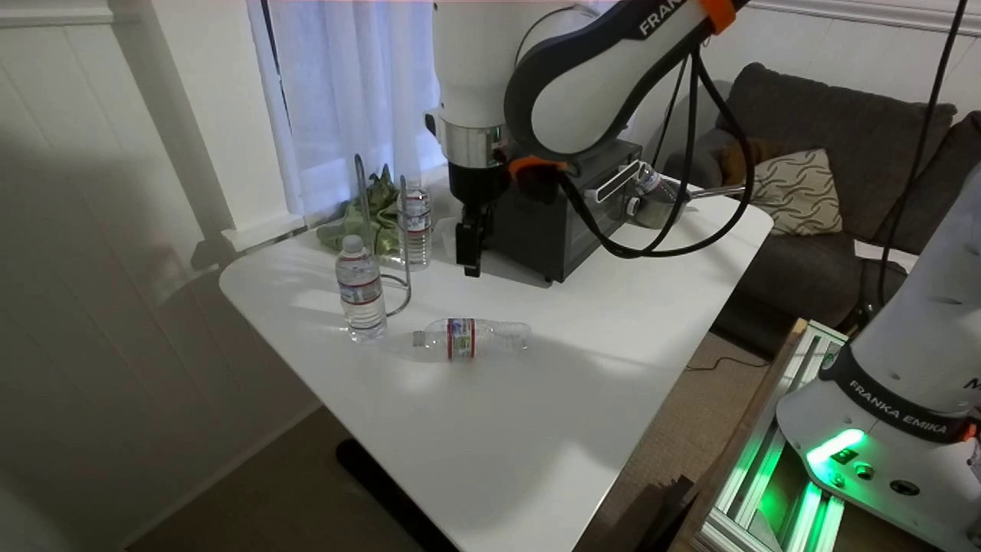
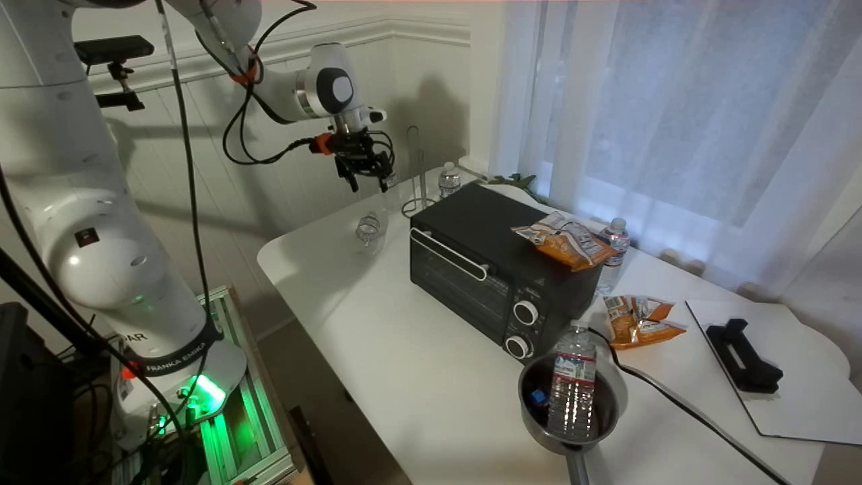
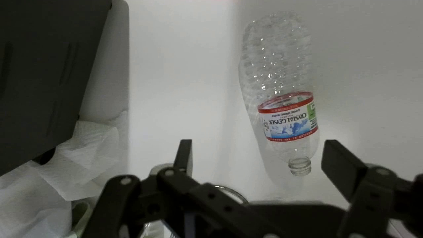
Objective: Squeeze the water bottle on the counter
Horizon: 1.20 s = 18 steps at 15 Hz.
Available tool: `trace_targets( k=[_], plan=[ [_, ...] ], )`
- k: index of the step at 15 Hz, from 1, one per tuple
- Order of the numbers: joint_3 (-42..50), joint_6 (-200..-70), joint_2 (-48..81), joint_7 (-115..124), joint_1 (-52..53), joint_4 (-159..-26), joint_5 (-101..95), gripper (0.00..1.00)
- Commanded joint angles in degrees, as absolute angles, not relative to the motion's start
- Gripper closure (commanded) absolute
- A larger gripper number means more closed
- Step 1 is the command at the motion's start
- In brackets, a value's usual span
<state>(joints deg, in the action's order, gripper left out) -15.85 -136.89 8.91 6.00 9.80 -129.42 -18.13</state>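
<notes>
The water bottle is clear and capless, with a red-edged label. It lies on its side on the white counter (image 1: 498, 445) in both exterior views, water bottle (image 1: 461, 339), (image 2: 368, 230). In the wrist view the water bottle (image 3: 287, 115) shows its neck pointing toward my jaws. My gripper (image 2: 368, 183) hangs above the counter, fingers pointing down, spread and empty. In an exterior view the gripper (image 1: 470, 253) shows edge-on, between the bottle and the oven. In the wrist view the gripper (image 3: 259, 148) has the bottle's neck between its fingertips in the picture, nearer the right finger, without visible contact.
A black toaster oven (image 2: 471, 222) stands close to my gripper. Upright full bottles (image 1: 360, 291), (image 1: 416, 230) stand by a wire stand (image 1: 405, 207). A pot (image 2: 528, 411) holds another bottle (image 2: 572, 384). Chip bags (image 2: 569, 242) lie on and behind the oven. Crumpled white paper (image 3: 86, 155) lies beside it.
</notes>
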Motion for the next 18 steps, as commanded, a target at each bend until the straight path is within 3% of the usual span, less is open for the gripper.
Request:
trace_targets(
  k=[1, 18],
  plan=[
    [-14.3, -136.7, 11.6, 1.8, 11.5, -127.9, -16.6, 0.00],
    [-13.4, -148.6, 23.7, -6.6, 13.6, -125.5, -17.5, 0.00]
  ],
)
